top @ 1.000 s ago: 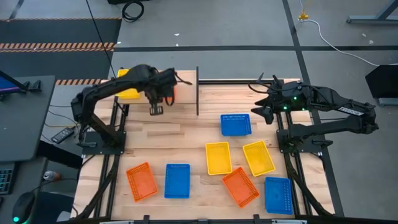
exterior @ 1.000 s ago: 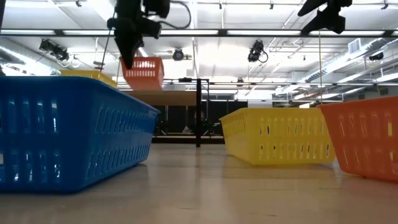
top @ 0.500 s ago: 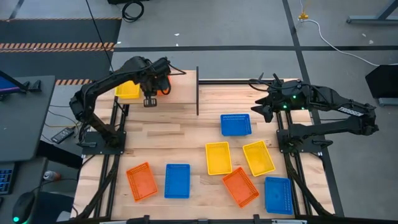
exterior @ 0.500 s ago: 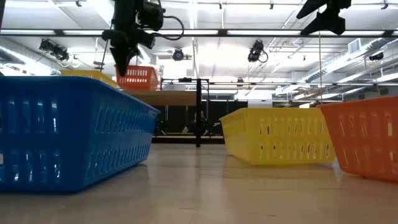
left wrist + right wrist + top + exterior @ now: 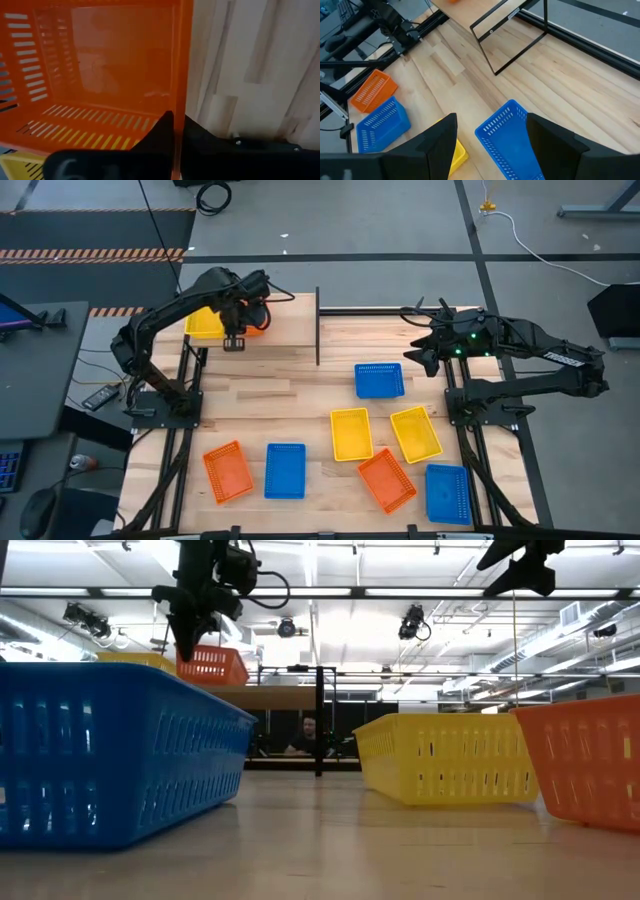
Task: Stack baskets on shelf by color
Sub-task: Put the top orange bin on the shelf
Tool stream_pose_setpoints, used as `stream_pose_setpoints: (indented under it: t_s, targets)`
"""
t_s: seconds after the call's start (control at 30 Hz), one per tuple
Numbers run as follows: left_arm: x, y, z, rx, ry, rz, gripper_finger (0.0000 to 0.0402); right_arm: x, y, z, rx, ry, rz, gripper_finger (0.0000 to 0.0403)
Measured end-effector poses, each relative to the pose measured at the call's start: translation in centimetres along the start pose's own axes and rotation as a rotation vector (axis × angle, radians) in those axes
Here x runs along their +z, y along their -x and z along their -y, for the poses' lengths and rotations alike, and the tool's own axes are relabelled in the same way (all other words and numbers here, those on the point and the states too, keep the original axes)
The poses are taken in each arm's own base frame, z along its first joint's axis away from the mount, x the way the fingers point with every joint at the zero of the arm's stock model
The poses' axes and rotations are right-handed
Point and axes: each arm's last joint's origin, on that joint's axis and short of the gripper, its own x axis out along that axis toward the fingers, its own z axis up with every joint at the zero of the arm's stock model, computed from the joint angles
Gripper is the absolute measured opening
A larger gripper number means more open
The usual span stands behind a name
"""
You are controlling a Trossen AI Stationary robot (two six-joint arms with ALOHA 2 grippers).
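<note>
Shelf [image 5: 290, 315] is carrying a yellow basket [image 5: 205, 325] at its left end. Left gripper [image 5: 234, 340] is pinching an orange basket's [image 5: 213, 665] wall just beside it. Right gripper [image 5: 418, 360] is hanging spread and empty near a blue basket [image 5: 380, 380].

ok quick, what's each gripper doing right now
Left gripper: shut on the orange mesh plastic basket, over the shelf.
Right gripper: open, empty.

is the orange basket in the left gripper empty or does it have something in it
Empty. The left wrist view looks straight into the orange basket and shows only its bare floor and slotted walls, with the left gripper clamped on its rim over the shelf.
</note>
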Motion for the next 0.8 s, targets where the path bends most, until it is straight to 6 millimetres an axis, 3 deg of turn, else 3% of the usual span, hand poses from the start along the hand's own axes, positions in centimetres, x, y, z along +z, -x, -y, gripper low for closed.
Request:
stream_pose_setpoints:
  t_s: [0.5, 0.8]
  targets:
    - [-0.4, 0.1, 0.0, 0.108, 0.017, -0.108, 0.0123, 0.0, 0.0, 0.0, 0.005, 0.007, -0.003, 0.0244]
    - [0.6, 1.5, 1.9, 0.137, 0.042, -0.067, 0.0148, 0.0, 0.0, 0.0, 0.008, 0.01, -0.006, 0.0244]
